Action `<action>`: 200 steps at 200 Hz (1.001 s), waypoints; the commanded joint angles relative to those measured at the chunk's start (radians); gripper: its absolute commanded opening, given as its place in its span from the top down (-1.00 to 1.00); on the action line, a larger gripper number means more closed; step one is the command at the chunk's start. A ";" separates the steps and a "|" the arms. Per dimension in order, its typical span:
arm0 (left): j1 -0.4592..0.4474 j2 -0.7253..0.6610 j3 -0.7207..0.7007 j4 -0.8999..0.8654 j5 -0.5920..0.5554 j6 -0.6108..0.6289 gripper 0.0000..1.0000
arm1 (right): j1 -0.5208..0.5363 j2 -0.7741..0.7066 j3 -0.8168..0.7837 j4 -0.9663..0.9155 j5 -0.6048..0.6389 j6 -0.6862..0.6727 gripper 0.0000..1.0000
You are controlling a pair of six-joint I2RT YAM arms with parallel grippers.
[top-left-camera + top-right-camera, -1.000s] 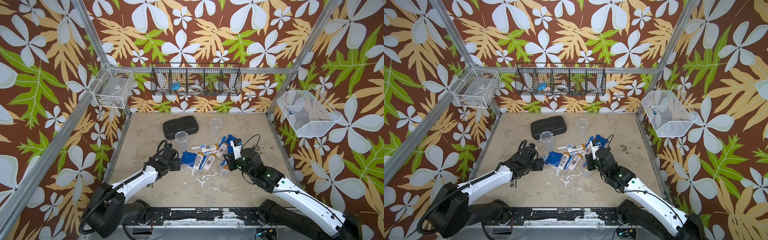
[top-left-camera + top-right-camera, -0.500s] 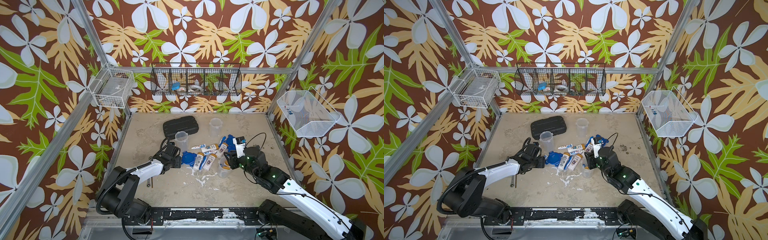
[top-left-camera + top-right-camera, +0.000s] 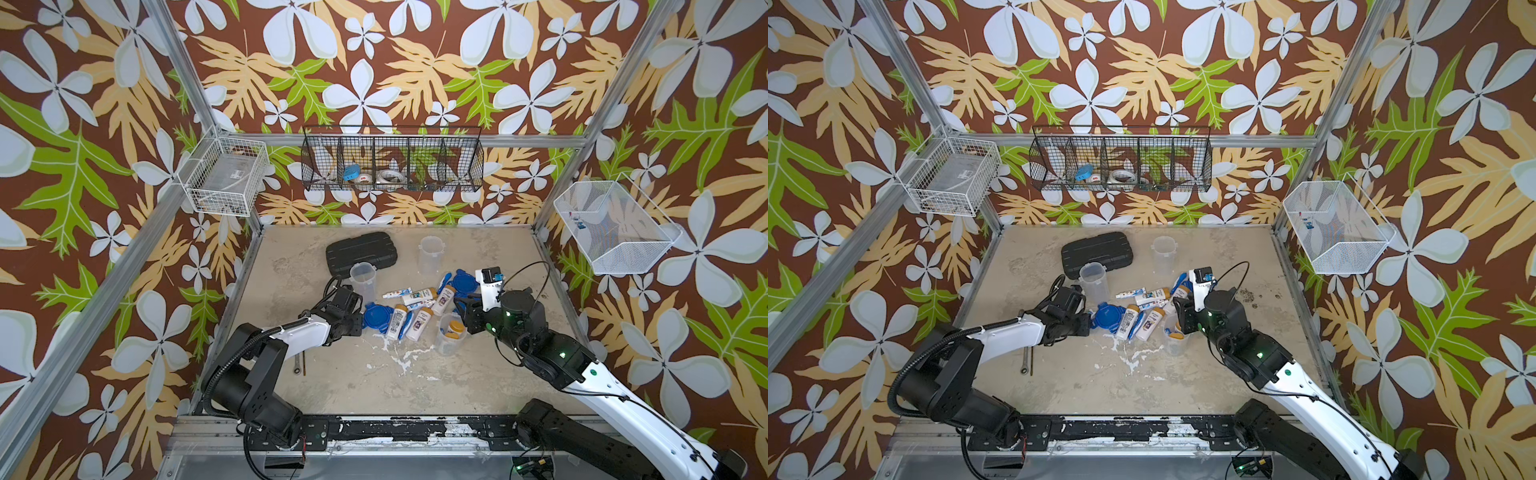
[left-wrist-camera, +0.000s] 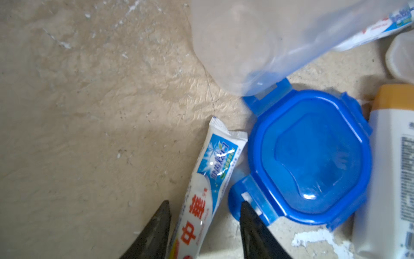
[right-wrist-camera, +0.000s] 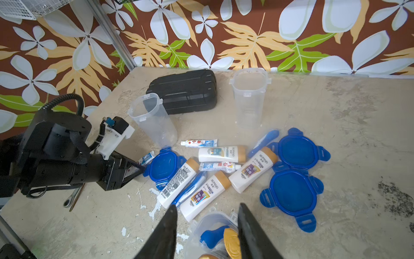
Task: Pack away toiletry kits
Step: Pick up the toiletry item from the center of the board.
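1. The left gripper sits low over the table. Its two fingers stand apart and straddle a toothpaste tube. A gap shows between the tube and one finger, so nothing is clamped.
2. The tube lies flat with its long axis in line with the fingers. Its crimped end points straight ahead of the gripper, toward the base of a clear tumbler. Its cap end is hidden under the gripper.
3. A blue clip lid lies flat just beside the tube. One of its clips sits right at a fingertip; whether they touch I cannot tell.
4. Past the lid lies a white bottle, roughly parallel to the tube, with its orange cap pointing away from the gripper.
5. The right gripper hangs with its fingers spread and holds nothing. Just below it a second tumbler turns its mouth toward the gripper. Inside are a blue toothbrush and two orange-capped bottles.
6. Ahead of the right gripper lie more bottles, tubes and toothbrushes in a pile, with two more lids off to one side.
7. Farther ahead stand an empty third tumbler and a black case.
8. A wrench lies behind the left gripper, beside its arm.
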 commanded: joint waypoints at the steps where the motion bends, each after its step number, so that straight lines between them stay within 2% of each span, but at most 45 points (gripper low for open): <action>1: 0.001 -0.014 -0.031 -0.012 0.006 -0.020 0.07 | 0.001 -0.008 0.010 -0.007 0.033 -0.020 0.10; 46: -0.001 0.048 0.000 -0.056 -0.040 -0.038 0.31 | -0.001 -0.013 0.022 -0.029 0.040 -0.029 0.10; 91: -0.004 0.059 -0.020 -0.106 -0.075 -0.077 0.32 | -0.001 -0.054 0.036 -0.065 0.071 -0.027 -0.06; 112: -0.021 0.067 -0.020 -0.138 -0.111 -0.094 0.39 | -0.002 -0.070 0.039 -0.074 0.078 -0.027 -0.07; 168: -0.056 0.095 -0.029 -0.191 -0.147 -0.149 0.40 | -0.001 -0.078 0.054 -0.079 0.085 -0.040 -0.09; 200: -0.061 0.069 -0.029 -0.204 -0.143 -0.158 0.58 | -0.001 -0.073 0.079 -0.109 0.081 -0.042 -0.09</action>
